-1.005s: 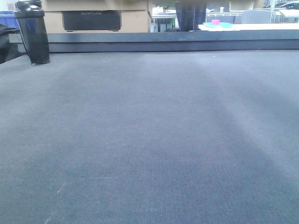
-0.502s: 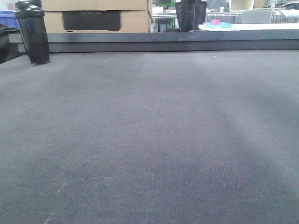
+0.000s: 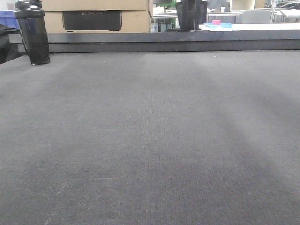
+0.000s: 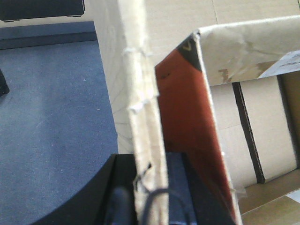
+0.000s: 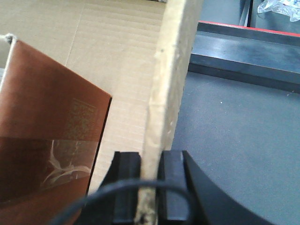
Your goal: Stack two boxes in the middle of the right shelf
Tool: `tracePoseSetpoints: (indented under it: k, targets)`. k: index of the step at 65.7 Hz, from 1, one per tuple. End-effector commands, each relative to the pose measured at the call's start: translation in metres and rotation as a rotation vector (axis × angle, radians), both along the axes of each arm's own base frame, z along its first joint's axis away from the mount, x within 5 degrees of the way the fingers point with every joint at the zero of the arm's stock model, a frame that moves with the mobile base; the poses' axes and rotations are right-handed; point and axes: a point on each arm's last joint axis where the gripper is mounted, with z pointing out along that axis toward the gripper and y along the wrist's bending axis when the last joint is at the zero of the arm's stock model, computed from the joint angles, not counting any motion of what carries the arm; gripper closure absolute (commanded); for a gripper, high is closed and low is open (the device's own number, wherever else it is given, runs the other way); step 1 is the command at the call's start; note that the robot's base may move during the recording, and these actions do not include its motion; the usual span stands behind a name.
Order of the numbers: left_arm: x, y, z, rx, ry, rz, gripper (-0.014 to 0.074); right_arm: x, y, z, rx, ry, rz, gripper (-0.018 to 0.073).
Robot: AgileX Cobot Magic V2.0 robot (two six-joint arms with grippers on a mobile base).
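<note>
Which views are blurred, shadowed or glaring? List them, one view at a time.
Front-facing view: grey mat sharp, soft darker bands lower right, background washed out. Left wrist view: cardboard box wall and left gripper close, blurred. Right wrist view: right gripper soft-focused, tape on the flap glints pale.

left gripper [image 4: 151, 187]: cropped at bottom edge, pads half hidden by gripped box wall [image 4: 140, 93]
right gripper [image 5: 150, 187]: cropped likewise
flap print [image 5: 79, 112]: too blurred to read
</note>
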Motion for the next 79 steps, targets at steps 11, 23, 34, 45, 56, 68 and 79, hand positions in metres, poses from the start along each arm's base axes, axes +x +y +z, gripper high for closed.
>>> tracePoseSetpoints:
  k: [11,23,34,45,56,68,79]
  targets:
    - [-0.0078,0.0024,0.0117,-0.018,-0.069,-0.002,0.0708,-0.0029,-0.0041,0.0093,-0.009,-0.076,-0.019,0.0713]
    - [-0.0077,0.0023,0.0119,-0.019,-0.071,-0.002,0.0708,-0.0029,-0.0041,0.0093,-0.009,-0.076,-0.019,0.0713]
    - [-0.0077,0.0023,0.0119,-0.019,-0.071,-0.002,0.0708,-0.0029,-0.0041,0.0093,-0.009,-0.076,-0.019,0.0713]
    - [-0.0077,0.0023,0.0119,-0.019,-0.071,-0.002,0.0708,-0.0029,-0.0041,0.0093,-0.009,-0.076,-0.019,0.0713]
    - [-0.0077,0.0023,0.0119,-0.019,-0.071,-0.002,0.0708,-0.0013,-0.0036,0.0083,-0.01,-0.072,-0.019,0.0713]
    - [-0.0077,0.0023,0.0119,-0.019,-0.071,-0.002,0.0708,-0.0006,-0.0035,0.0084,-0.009,-0.076,-0.02,0.0713]
    - [-0.0077,0.0023,0.0119,-0.019,-0.071,-0.002,0.0708,-0.0005,-0.0035,0.0086,-0.008,-0.078,-0.02,0.0713]
